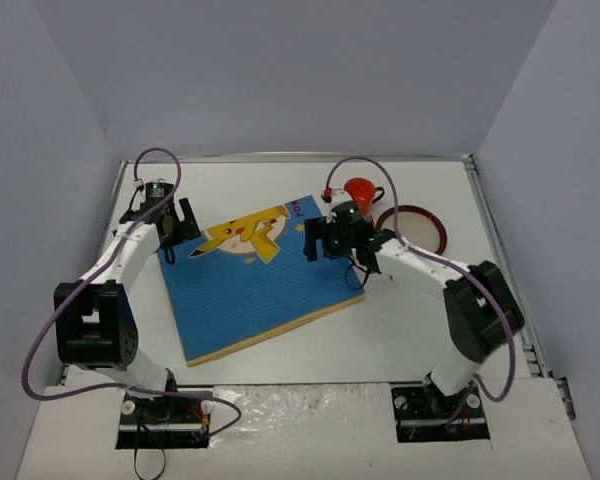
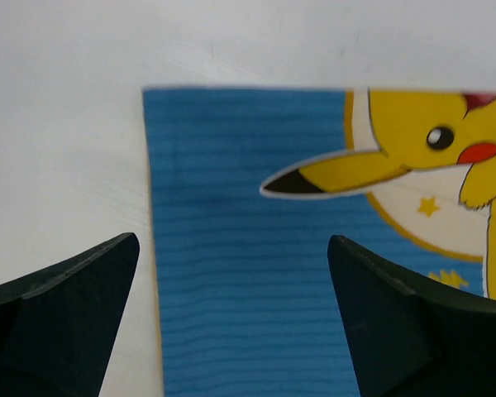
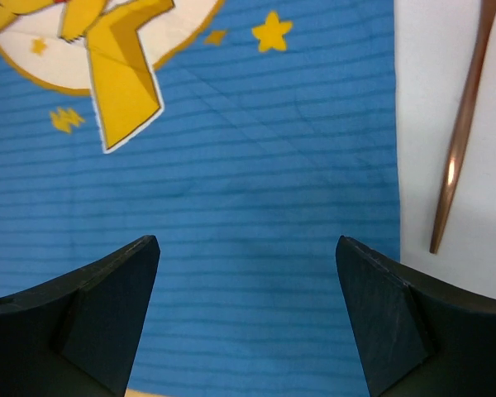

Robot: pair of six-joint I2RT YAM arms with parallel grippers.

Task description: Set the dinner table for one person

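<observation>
The dinner table (image 1: 400,320) is a white tabletop with a thin metal rim. A blue placemat (image 1: 255,290) with a yellow cartoon figure lies skewed at its middle. My left gripper (image 1: 178,228) is open and empty above the mat's far left corner; in the left wrist view (image 2: 233,244) the mat's edge (image 2: 231,165) lies between the fingers. My right gripper (image 1: 318,242) is open and empty over the mat's far right edge; the right wrist view (image 3: 246,241) shows blue mat (image 3: 256,165) below it. A copper-coloured utensil (image 3: 459,141) lies on the table just right of the mat.
An orange cup (image 1: 360,190) stands at the back, just beyond my right gripper. A plate with a dark red rim (image 1: 412,228) lies to the cup's right, partly under my right arm. Grey walls close in the table on three sides.
</observation>
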